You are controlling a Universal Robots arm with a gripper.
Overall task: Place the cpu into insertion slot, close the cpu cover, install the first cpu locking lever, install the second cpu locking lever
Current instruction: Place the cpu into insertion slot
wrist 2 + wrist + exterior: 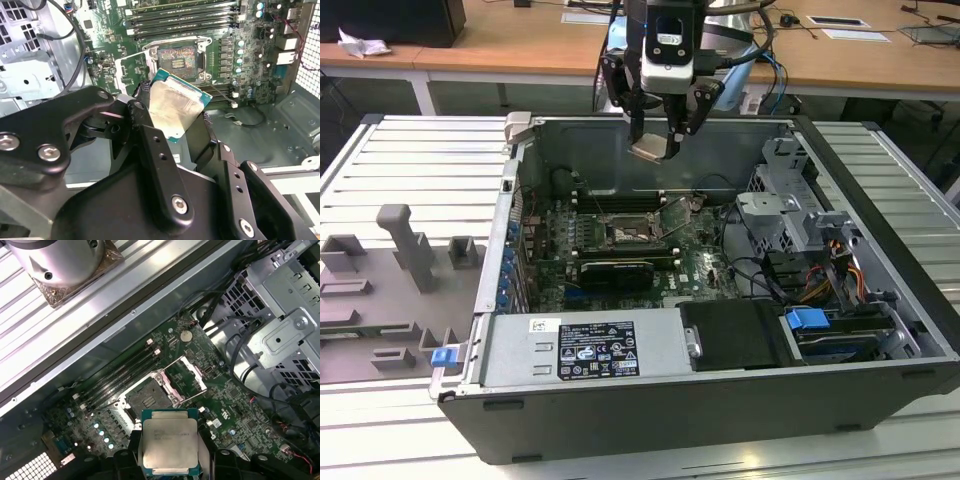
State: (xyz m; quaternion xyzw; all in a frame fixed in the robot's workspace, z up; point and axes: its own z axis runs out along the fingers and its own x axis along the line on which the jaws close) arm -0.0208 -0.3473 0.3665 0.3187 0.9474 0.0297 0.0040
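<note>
cpu (169,444): dull silver-grey top, green rim. Mobo (235,410) green. Case (720,420) dk grey. Tab (808,322) blue.

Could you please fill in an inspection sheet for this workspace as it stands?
Surface: ribbed grey table carrying an open computer case.
Job's things: cpu held clear of the slot; insertion slot bare; cpu cover swung open.
Clutter: grey blocks on the table, at the exterior view's left; crumpled paper on a desk.
Gripper: gripper shut on the cpu, above the case.
Cables: black and coloured wires inside the case, at the exterior view's right.
Surroundings: wooden desks behind the table.
</note>
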